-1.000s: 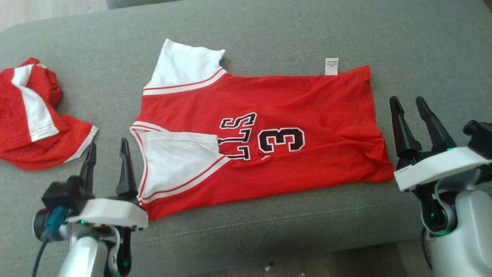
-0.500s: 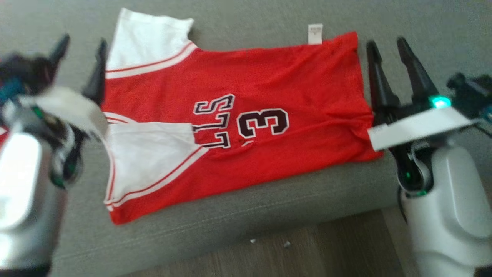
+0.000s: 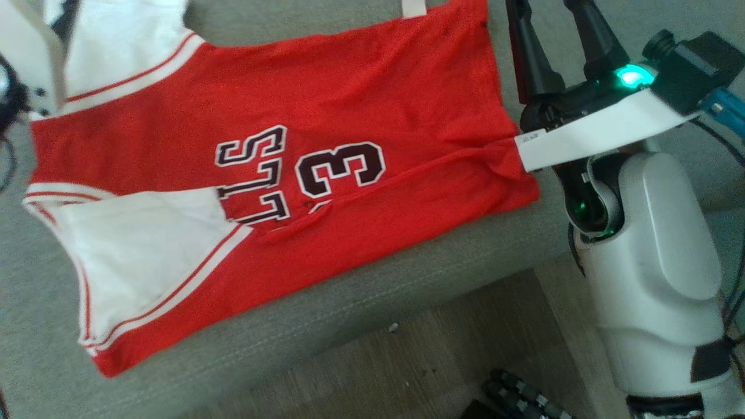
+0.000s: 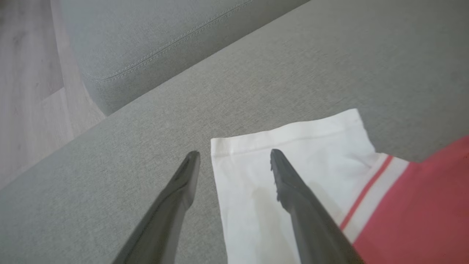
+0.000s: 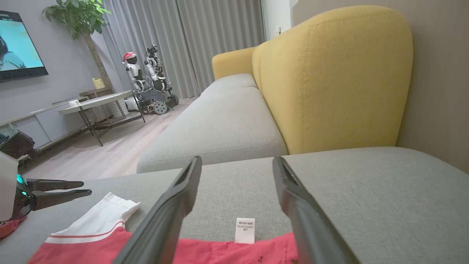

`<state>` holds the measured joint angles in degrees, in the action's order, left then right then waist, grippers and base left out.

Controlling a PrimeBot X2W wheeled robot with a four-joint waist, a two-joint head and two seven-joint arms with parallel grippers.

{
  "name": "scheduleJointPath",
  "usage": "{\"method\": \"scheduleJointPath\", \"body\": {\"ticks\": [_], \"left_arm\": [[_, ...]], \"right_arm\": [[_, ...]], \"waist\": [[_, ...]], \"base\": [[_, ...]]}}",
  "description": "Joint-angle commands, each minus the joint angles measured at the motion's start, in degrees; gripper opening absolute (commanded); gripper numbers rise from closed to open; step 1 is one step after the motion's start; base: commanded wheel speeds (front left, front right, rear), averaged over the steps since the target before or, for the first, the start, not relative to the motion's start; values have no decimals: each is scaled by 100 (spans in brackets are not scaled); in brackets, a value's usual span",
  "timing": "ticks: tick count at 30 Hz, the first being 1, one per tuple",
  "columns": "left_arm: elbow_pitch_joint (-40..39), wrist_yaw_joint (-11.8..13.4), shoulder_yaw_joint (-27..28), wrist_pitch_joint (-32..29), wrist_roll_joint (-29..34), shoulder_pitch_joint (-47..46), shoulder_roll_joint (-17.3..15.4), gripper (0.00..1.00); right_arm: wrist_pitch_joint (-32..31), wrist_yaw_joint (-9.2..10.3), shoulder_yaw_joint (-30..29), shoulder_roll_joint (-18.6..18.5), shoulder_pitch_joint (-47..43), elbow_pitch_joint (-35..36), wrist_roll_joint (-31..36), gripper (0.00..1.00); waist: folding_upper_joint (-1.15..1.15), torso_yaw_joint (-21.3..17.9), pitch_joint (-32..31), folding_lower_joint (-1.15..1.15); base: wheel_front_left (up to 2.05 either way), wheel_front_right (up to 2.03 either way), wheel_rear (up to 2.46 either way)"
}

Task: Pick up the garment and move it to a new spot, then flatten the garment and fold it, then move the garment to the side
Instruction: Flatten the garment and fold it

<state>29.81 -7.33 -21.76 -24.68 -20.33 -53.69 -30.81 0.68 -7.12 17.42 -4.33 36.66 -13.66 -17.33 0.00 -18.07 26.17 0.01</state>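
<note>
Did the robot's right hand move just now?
Yes. Against the jersey, the right gripper went forward along the hem toward the white label.

Grey couch (image 3: 372, 291) in a living room with a wood floor (image 3: 419, 361)

The couch's front edge has a stitched seam, and 1 pale crumb (image 3: 394, 327) lies on the floorboards just below it. In the right wrist view a yellow backrest (image 5: 337, 80) rises behind the seat, with a longer grey cushion (image 5: 220, 124) running beside it toward grey curtains (image 5: 205, 40). Near the curtains stand white-and-black machines (image 5: 146, 84), 1 wearing a red cap. Left of them are a rectangular table (image 5: 99, 101), a leafy plant (image 5: 78, 14), a lit TV (image 5: 18, 46) and a low cabinet (image 5: 36, 124).
</note>
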Motion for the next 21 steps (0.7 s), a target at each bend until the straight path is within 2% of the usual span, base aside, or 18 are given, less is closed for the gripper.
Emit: {"method": "scheduleJointPath", "body": {"ticks": [1, 4, 8, 17, 18, 19, 21], "left_arm": [[-73, -9, 146, -28, 37, -332, -369, 100], [281, -12, -44, -45, 183, -602, -569, 100], [683, -13, -166, 11, 219, -885, -660, 100], [1299, -15, -482, -6, 81, -1213, -663, 100], [1325, -15, -549, -26, -1, -1215, -631, 47], [1322, -15, -646, -67, -127, -1199, -591, 0], [1278, -15, -828, -154, -389, -1195, -547, 0]], "right_arm": [[59, -36, 111, 118, 93, 177, -4, 100], [120, -36, 151, 131, 128, 180, -31, 100], [179, -36, 183, 140, 123, 199, -55, 100], [293, -36, 104, 144, 121, 118, -143, 100], [291, -36, 85, 144, 127, 99, -145, 100], [279, -36, 51, 145, 132, 70, -150, 100], [213, -36, -57, 145, 143, -12, -155, 100]], "waist": [[0, -167, 173, -1], [0, -291, 301, -1], [0, -422, 441, -1], [0, -535, 543, -1], [0, -528, 540, -1], [0, -511, 531, -1], [0, -441, 519, -1]], "base": [[0, 0, 0], [0, 0, 0], [0, 0, 0], [0, 0, 0], [0, 0, 0], [0, 0, 0], [0, 0, 0]]}}
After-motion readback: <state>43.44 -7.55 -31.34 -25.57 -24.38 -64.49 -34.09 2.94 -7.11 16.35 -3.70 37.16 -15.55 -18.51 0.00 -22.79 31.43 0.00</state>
